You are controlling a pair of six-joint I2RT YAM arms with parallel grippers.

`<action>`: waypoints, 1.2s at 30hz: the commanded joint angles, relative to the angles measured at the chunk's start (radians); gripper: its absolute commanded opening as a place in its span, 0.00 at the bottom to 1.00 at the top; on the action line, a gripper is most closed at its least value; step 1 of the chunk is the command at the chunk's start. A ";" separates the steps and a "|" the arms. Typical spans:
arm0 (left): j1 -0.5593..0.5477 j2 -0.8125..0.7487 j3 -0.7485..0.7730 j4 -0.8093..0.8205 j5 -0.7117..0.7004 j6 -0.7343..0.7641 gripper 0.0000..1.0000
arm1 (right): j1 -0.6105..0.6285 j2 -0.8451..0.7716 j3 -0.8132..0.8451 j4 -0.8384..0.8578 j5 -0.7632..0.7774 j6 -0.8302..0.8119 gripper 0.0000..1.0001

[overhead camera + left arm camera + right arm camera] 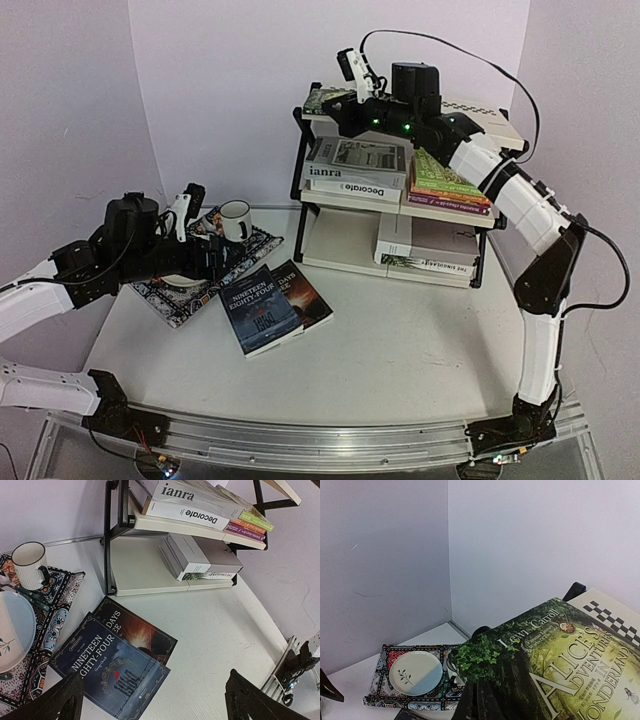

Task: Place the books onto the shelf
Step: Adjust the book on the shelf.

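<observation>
Shelf [340, 245] on white table [400, 360], lilac walls [220, 90]

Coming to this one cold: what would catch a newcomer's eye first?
The right gripper, shut, is up at the top tier of the shelf, against a green Alice's Adventures in Wonderland book. On the table left of the shelf, the open left gripper hovers over two dark novels, Nineteen Eighty-Four uppermost, beside a patterned placemat holding a mug and plate.
</observation>
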 commanded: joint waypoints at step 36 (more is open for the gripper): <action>0.083 0.053 -0.239 0.073 -0.008 -0.540 1.00 | 0.241 -0.322 -0.455 0.013 0.071 -0.064 0.22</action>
